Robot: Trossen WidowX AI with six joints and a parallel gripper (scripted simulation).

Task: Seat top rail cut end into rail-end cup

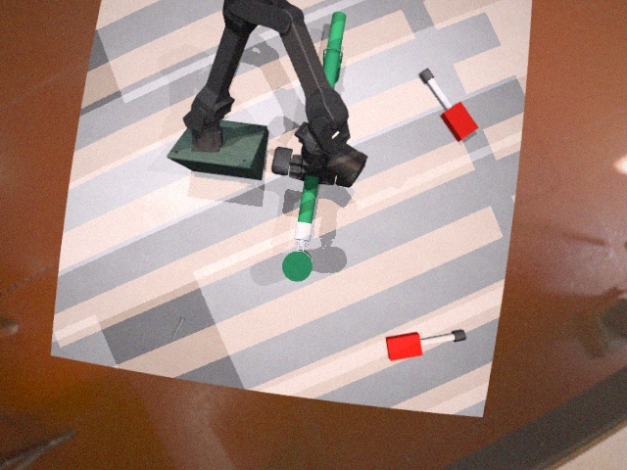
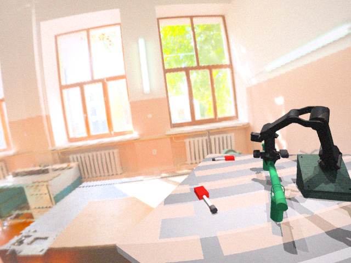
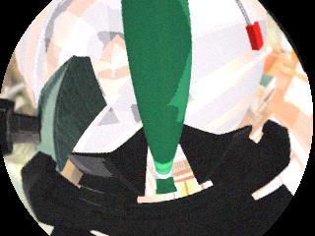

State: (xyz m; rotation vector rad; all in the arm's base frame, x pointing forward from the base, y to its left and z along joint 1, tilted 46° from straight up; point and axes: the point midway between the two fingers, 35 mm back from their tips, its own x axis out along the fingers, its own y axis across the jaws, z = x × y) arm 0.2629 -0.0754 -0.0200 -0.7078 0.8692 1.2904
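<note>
The green rail (image 1: 307, 202) (image 2: 274, 175) (image 3: 157, 74) runs through the loop cap (image 1: 340, 60) on the small post (image 2: 276, 214). Its far end meets the white rail-end cup (image 1: 303, 231) (image 3: 163, 175) in the top view with no visible gap; how deep it sits is hidden. The cup hangs from a brace band close beside the green cap (image 1: 297, 266) of the big post (image 2: 265, 166) (image 3: 165, 186). My gripper (image 1: 311, 176) (image 2: 270, 159) (image 3: 159, 126) is shut on the rail, a short way back from the cup.
The arm's dark green base (image 1: 227, 146) (image 2: 317, 178) (image 3: 74, 108) stands beside the rail. One red-headed tool (image 1: 458, 121) (image 2: 201, 192) (image 3: 254, 35) lies on the rail's other side, another (image 1: 404, 346) (image 2: 229, 158) lies beyond the big post. A thin grey pin (image 1: 177, 327) lies on the striped table.
</note>
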